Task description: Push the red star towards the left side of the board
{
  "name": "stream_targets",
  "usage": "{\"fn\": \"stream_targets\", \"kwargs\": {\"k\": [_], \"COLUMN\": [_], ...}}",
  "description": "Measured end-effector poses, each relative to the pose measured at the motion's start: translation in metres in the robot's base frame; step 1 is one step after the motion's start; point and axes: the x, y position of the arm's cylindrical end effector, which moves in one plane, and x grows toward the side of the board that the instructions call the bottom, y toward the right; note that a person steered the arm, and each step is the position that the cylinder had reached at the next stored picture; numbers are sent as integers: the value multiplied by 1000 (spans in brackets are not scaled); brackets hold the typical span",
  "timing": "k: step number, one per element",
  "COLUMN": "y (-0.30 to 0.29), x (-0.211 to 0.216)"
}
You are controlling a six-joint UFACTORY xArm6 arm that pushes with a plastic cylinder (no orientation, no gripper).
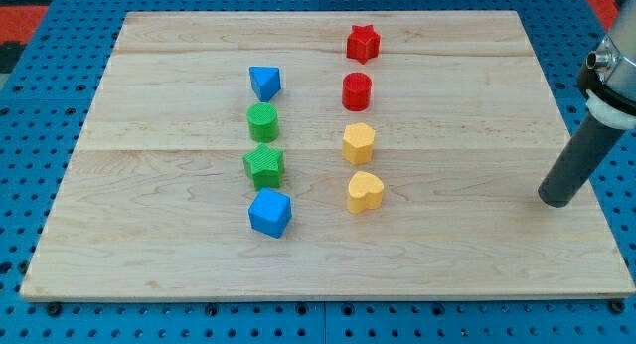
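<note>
Basically a pale wooden board point(179, 255) covers most of the view, lying on a blue pegboard desk point(30, 105) whose strips show at left, right and the near edge. Red patches sit at the far corners, too cropped to identify.

Dark rod comes in from the right, angled down; its upper part with a silver collar is cut off by the right frame edge. My tip point(556, 200) rests at the board's right edge, well apart from every block. No hand on this arm, just the rod, so nothing opens, closes or holds anything.

Blocks in two columns near board centre. Left column, near to far: blue cube point(269, 213), green star point(264, 165), green cylinder point(262, 121), blue triangle point(265, 83). Right column, near to far: yellow heart point(365, 192), yellow hexagon point(358, 143), red cylinder point(357, 90), red star point(363, 43).

Red star is farthest block, top of right column, near the board's far edge, just beyond the red cylinder, not touching it. Blue triangle lies left of it and slightly nearer, the closest block on its left side. Nothing stands between my tip and the right column. Left column blocks sit close, some touching or nearly so.
</note>
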Motion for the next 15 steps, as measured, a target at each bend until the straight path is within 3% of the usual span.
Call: {"fn": "stream_targets", "kwargs": {"k": [5,7,8,9,11,13,14,15], "y": [5,5,5,1,23,-49,-59,-106], "x": [0,41,42,26,-87,-187,-214,-237]}}
